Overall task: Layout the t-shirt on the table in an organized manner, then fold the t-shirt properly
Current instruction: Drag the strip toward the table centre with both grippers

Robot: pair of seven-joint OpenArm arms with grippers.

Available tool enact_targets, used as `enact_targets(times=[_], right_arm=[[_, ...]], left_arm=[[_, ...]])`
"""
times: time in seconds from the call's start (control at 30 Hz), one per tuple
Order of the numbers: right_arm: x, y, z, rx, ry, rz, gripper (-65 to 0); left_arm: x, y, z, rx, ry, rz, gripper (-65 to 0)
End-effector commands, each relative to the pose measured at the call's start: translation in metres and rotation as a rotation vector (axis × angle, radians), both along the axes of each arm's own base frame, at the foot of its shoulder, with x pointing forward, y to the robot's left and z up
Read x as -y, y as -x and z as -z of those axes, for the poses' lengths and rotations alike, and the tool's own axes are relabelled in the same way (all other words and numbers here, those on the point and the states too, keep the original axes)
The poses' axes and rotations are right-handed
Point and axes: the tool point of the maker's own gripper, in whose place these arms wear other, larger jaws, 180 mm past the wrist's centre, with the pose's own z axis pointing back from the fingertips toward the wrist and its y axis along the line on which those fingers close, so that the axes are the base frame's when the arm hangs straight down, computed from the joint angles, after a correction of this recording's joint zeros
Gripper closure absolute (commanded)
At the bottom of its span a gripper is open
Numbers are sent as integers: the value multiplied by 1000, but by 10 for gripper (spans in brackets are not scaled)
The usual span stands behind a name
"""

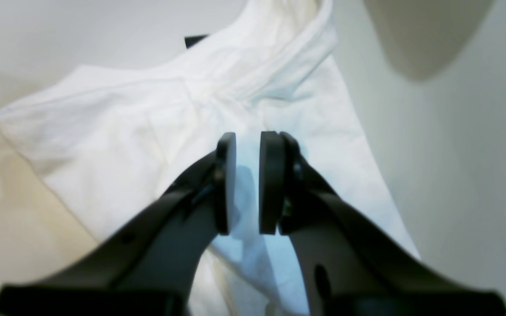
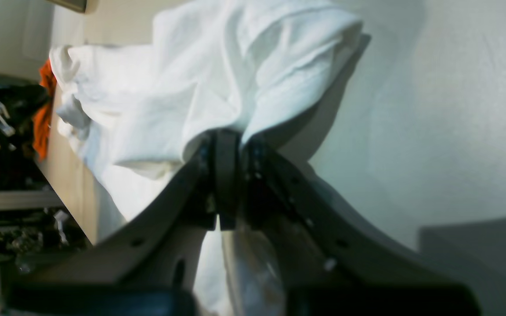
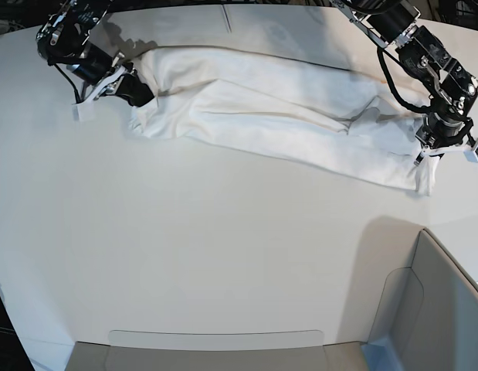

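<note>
White t-shirt (image 3: 277,116) lies stretched across the far bench (image 3: 223,255). Right gripper (image 2: 229,175) jaws pinched tight on its cloth. Left gripper (image 1: 247,182) jaws narrowly parted, cloth between them.

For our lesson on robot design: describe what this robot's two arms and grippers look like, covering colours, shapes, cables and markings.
Both arms are black, jointed and blocky, with black cables looped alongside them in the base view. The left gripper has two dark curved fingers ending in flat oval black pads. The right gripper has the same dark curved fingers, with small round holes along them. In the base view, pale white tips show at each gripper. No markings are readable.
</note>
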Motion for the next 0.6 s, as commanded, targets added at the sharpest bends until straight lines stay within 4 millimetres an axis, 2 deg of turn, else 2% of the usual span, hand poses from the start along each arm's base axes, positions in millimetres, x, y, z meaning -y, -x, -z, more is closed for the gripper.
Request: enact_targets(times=[0.0, 0.37, 0.57], right_arm=[[7, -14, -14, 70, 10, 9, 0], [55, -58, -51, 191, 157, -11, 0], [96, -81, -68, 198, 334, -11, 0]], left_arm=[[-4, -8, -14, 41, -25, 2, -99], [-7, 1, -9, 23, -28, -5, -99], [-6, 1, -9, 21, -28, -2, -99]])
